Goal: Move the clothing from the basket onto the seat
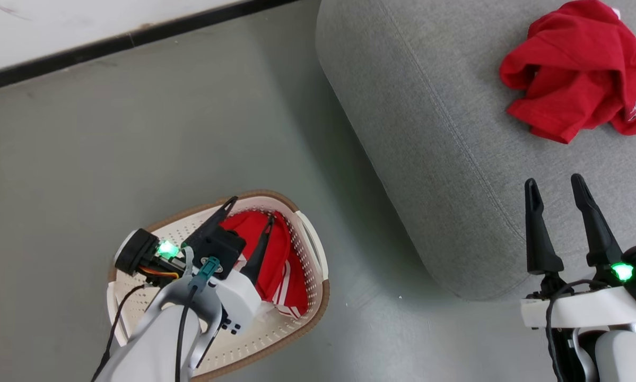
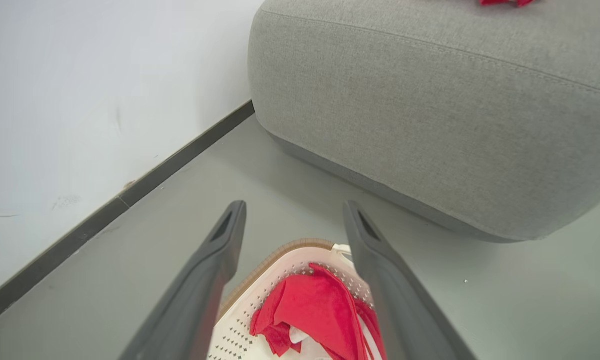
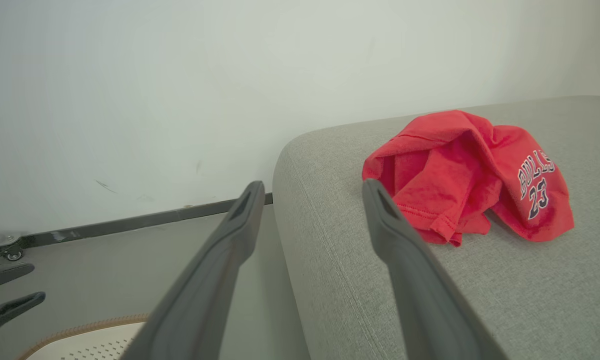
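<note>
Head view: a red striped garment [image 1: 288, 262] lies crumpled inside the basket [image 1: 275, 331], left jaws spread empty over it; right jaws, also open, hover by the sofa [image 1: 429, 132] beside the basket. Likely soft, light, floppy: pinch a raised fold.

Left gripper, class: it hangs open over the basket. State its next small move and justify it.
Probably lower the left gripper into the basket and close on the red clothing there: its jaws stand open and empty above that garment, while another red garment already lies on the seat.
</note>
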`<state>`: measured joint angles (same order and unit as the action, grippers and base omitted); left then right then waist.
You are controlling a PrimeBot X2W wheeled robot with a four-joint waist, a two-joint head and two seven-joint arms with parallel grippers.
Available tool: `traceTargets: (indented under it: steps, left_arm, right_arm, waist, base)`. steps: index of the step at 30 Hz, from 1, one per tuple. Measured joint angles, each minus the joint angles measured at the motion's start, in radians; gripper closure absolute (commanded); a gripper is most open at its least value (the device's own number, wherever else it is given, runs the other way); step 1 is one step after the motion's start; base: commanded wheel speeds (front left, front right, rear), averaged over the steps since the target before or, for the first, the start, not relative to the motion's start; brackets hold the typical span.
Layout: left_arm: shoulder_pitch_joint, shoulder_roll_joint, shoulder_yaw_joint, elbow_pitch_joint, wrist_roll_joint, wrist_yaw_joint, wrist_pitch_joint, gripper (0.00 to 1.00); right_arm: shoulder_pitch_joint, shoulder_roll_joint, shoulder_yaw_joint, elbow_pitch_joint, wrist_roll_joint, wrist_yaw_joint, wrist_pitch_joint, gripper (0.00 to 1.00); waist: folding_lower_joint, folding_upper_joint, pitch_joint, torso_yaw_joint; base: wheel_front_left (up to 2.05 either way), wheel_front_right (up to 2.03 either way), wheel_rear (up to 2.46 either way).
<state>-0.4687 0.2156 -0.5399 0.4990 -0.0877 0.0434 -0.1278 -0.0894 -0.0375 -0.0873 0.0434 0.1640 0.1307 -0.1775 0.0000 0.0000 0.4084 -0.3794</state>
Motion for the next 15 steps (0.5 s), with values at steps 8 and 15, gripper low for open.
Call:
traceTargets:
  steps: [8, 15]
  left_arm:
    - [-0.045, 0.024, -0.004, 0.036, 0.025, -0.001, 0.009, 0.00]
    - [-0.079, 0.030, -0.014, 0.066, 0.041, -0.009, 0.019, 0.00]
  right_arm:
    - [-0.069, 0.000, 0.021, 0.018, 0.024, 0.000, -0.019, 0.00]
    - [-0.112, 0.000, 0.023, 0.027, 0.027, 0.000, -0.032, 0.00]
  waist:
    - [0.0000, 0.0000, 0.073, -0.019]
    - [0.0000, 0.0000, 0.124, -0.033]
  base:
    - [0.00, 0.00, 0.00]
    - [0.00, 0.00, 0.00]
